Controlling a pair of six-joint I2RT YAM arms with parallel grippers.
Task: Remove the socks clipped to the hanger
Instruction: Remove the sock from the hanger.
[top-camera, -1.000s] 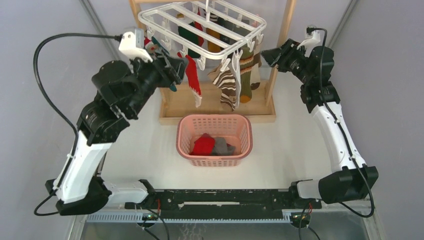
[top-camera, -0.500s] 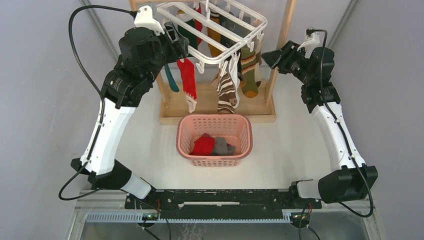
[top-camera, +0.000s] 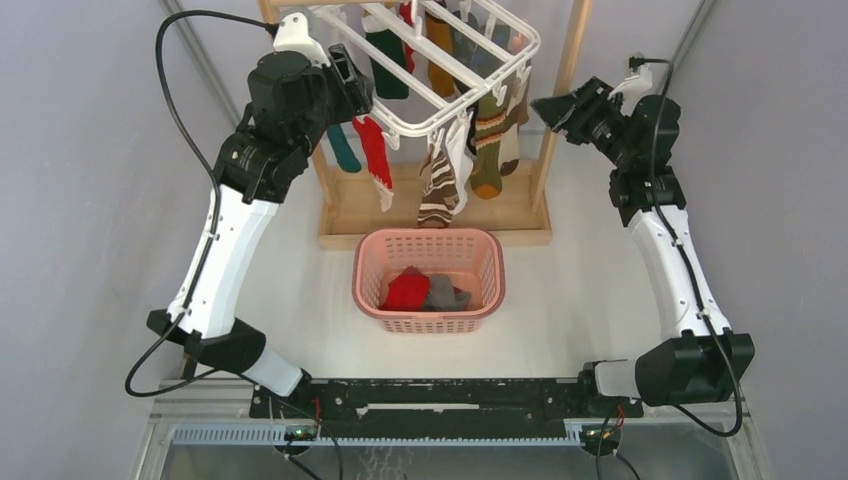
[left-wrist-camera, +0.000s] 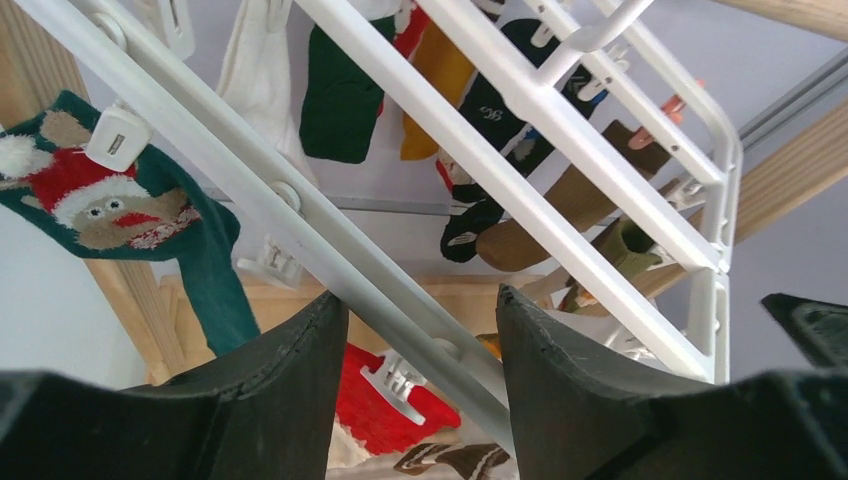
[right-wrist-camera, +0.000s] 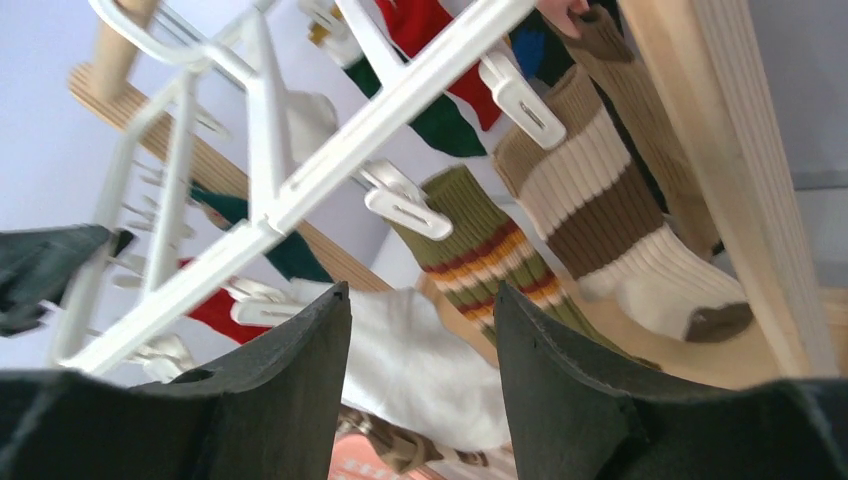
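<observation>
Two arms reach up to the hanger (top-camera: 500, 75), which hangs inside the wooden rack (top-camera: 565, 70) at the far side of the table (top-camera: 580, 290).

Socks are clipped along its near edge, from left to right: a teal sock (top-camera: 343, 150), a red sock (top-camera: 378, 150), a brown-striped sock (top-camera: 437, 185) and a green-striped sock (top-camera: 488, 150). A dark green sock (top-camera: 385, 50) and an orange sock (top-camera: 440, 50) hang farther back. The left wrist view also shows a reindeer sock (left-wrist-camera: 100, 200) pinned at the left rail.

The left gripper (top-camera: 352, 85) sits at the hanger's near left corner. Its fingers stand well apart, and a white bar (left-wrist-camera: 250, 195) runs slantwise across the gap. Whether either finger touches the bar cannot be told. No sock is held.

The right gripper (top-camera: 545, 105) is near the hanger's right edge, apart from it. Its fingers are likewise spread, with nothing between them. Beyond the gap lies a white sock (right-wrist-camera: 420, 370), and above it the green-striped sock hangs from a clip (right-wrist-camera: 405, 200).

A pink basket (top-camera: 427, 235) stands on the table below the hanger. It contains a red and a grey sock (top-camera: 440, 292).
</observation>
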